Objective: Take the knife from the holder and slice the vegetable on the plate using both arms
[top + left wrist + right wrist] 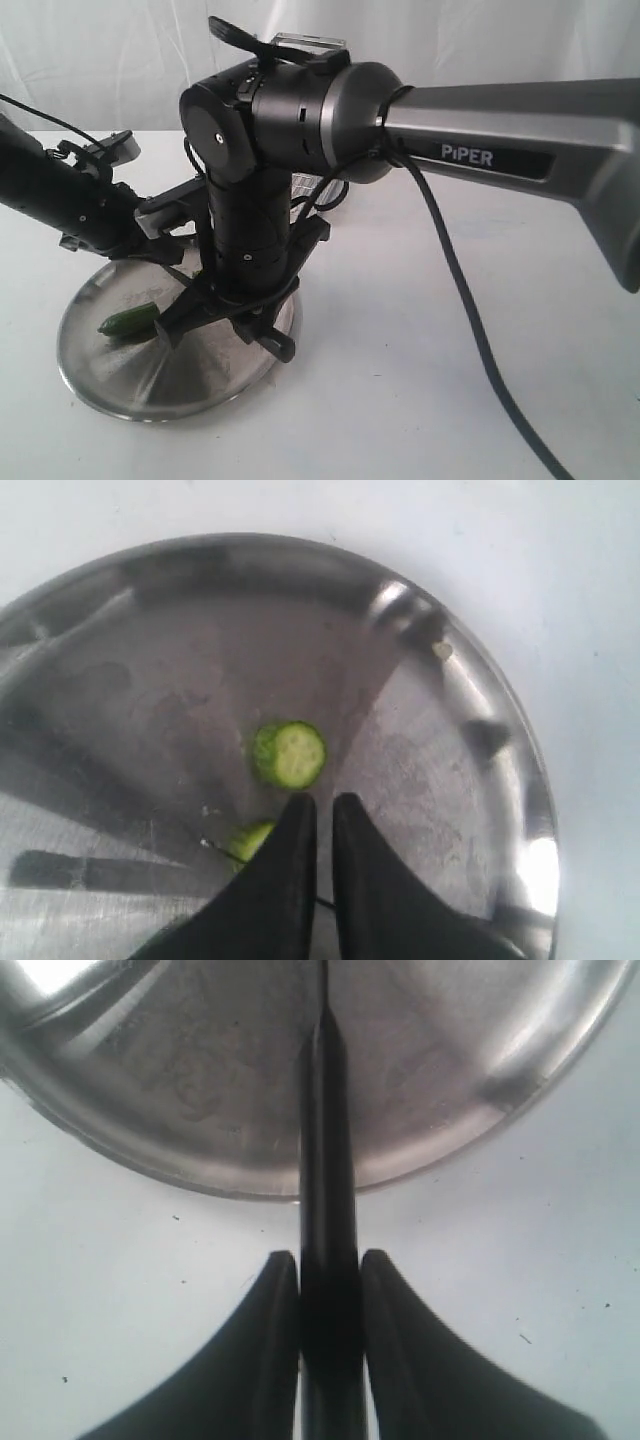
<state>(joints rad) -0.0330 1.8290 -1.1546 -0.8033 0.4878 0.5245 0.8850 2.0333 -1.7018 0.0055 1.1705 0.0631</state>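
Cucumber-ish vegetable (128, 322) lying on the left part of the plate (110, 395), dark green skin up. In the left wrist view, a cut round (290, 753) with its pale seedy face showing, just past the fingertips, plus another green bit (250, 838) right beside one finger. Left pincer (320, 805) narrow, only a slit between the fingers, nothing visibly gripped. Right pincer (328, 1260) clamped on the handle of the black knife (328, 1160), blade running out over the plate rim toward the middle.

Plate sitting on a plain white table (450, 400), a few tiny dark specks here and there. White draped backdrop (100, 60) behind.

Wire holder (305, 188) at the back, mostly blocked by the big right arm (500, 130) filling the middle of the exterior view. Cable (470, 310) trailing off it across the table. Left arm (50, 190) coming in from the left edge, cut off there.

Can't tell from the exterior view where the blade tip sits or whether it touches the vegetable.
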